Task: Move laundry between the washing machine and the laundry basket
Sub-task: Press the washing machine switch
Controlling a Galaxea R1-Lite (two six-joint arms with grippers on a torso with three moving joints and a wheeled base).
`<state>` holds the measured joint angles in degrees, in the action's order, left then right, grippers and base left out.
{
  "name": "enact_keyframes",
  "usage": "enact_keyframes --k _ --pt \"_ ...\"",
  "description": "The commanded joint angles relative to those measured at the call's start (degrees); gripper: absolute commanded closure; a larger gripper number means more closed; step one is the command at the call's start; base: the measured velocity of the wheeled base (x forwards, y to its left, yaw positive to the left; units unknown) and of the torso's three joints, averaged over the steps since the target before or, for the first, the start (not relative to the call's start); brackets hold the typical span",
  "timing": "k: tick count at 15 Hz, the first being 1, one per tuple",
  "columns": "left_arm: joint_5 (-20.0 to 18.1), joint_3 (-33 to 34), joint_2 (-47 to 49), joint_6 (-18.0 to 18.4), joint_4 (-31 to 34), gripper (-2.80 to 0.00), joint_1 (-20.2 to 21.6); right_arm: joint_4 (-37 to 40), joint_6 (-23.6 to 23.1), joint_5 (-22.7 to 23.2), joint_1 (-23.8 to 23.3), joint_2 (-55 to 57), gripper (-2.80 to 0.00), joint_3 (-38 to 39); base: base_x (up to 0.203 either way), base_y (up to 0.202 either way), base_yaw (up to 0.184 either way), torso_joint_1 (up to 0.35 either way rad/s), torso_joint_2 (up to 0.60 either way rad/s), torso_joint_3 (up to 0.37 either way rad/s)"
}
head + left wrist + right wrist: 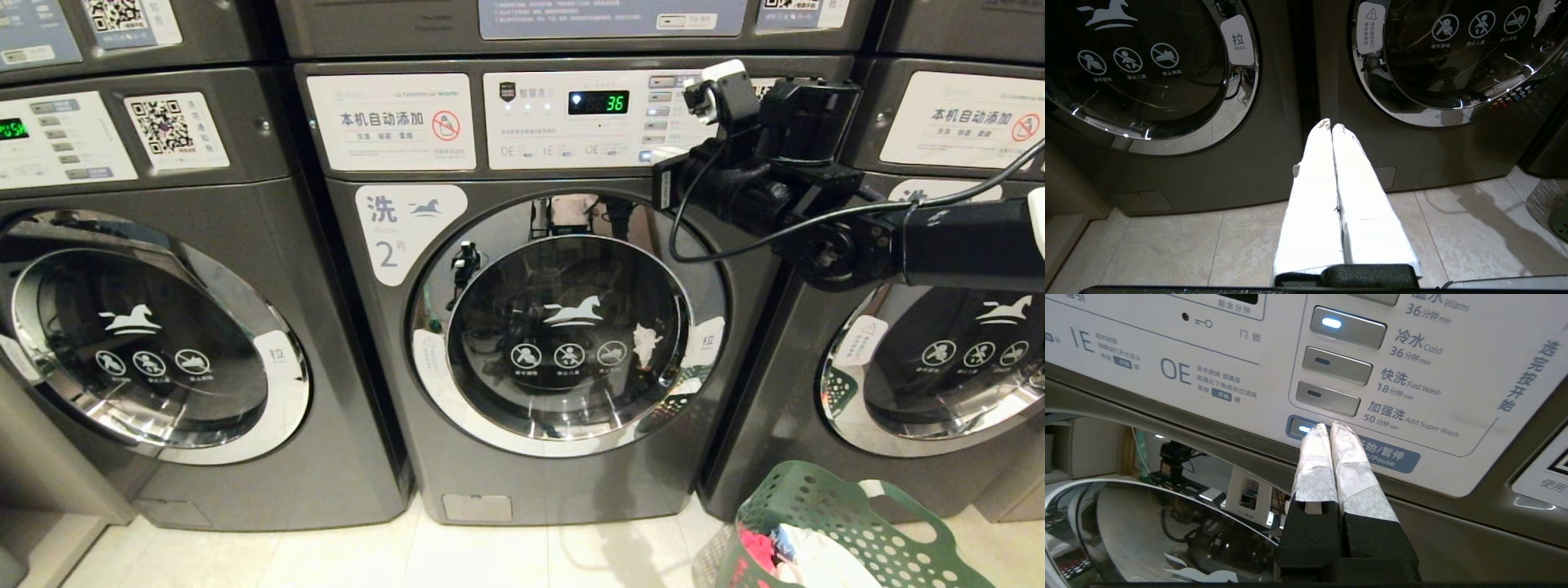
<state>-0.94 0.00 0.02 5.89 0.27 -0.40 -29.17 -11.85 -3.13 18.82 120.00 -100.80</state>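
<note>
My left claw [1331, 127] hangs low, fingers pressed together, empty, aimed at the strip between two washer fronts above the tiled floor [1167, 249]. Middle washing machine [563, 351]: door shut, display reads 36. My right claw [1327, 428] is up at its control panel [1274, 367], fingers pressed together, holding nothing, tips at the lit start/pause button [1300, 428]. Laundry basket [824, 523] sits on the floor at lower right with clothes inside, well below and apart from my right claw.
</note>
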Motion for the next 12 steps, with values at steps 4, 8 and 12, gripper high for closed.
enact_keyframes --k 4,8,12 --pt "-0.03 0.0 -0.02 0.09 0.0 0.0 0.05 -0.89 -0.1 -0.38 -1.6 -0.12 0.0 0.26 0.0 0.0 0.0 0.0 0.0 0.0" --pt "-0.03 0.0 -0.02 0.09 0.0 0.0 0.05 -0.81 -0.28 -0.29 -1.42 -0.12 0.0 0.27 0.0 0.0 0.0 0.0 0.0 0.0" --pt "-0.03 0.0 -0.02 0.09 0.0 0.0 0.05 1.82 -0.56 -0.3 -1.3 -5.01 0.0 4.09 0.0 0.0 0.0 0.0 0.0 0.0"
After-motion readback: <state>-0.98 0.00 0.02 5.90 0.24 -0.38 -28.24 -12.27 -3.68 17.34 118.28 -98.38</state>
